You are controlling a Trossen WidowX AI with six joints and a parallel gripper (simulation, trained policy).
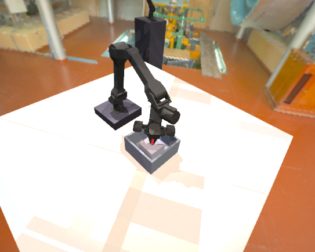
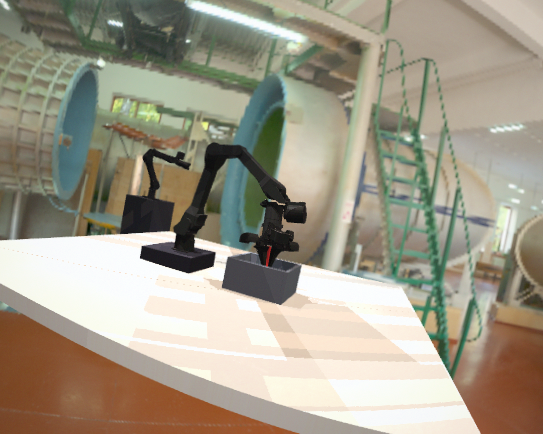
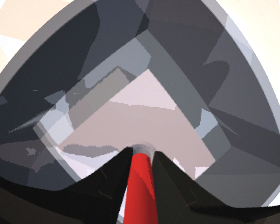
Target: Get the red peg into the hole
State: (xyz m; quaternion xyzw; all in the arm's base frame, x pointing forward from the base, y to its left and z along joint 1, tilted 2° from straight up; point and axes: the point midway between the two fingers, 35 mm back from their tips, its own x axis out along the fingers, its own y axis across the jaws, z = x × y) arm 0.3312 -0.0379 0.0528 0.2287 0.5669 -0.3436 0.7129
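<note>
The red peg (image 1: 152,141) (image 2: 268,256) (image 3: 140,192) is upright between the fingers of my gripper (image 1: 153,142) (image 2: 267,265) (image 3: 142,155), which is shut on it. The fingertips are down inside the open grey box (image 1: 137,150) (image 2: 256,285) (image 3: 191,35), close above the pale square plate (image 1: 152,151) (image 3: 146,117) at its bottom. In the wrist view the grey rim of the hole (image 3: 142,147) shows just at the peg's lower end. The fingers and the peg cover most of the hole, so how deep the peg sits is hidden.
The box walls surround the fingers on all sides. The arm's dark base block (image 1: 117,114) (image 2: 177,257) stands on the white table (image 1: 76,174) (image 2: 107,300), behind and left of the box. A second arm on a tall dark pedestal (image 1: 149,40) (image 2: 147,214) stands beyond the table.
</note>
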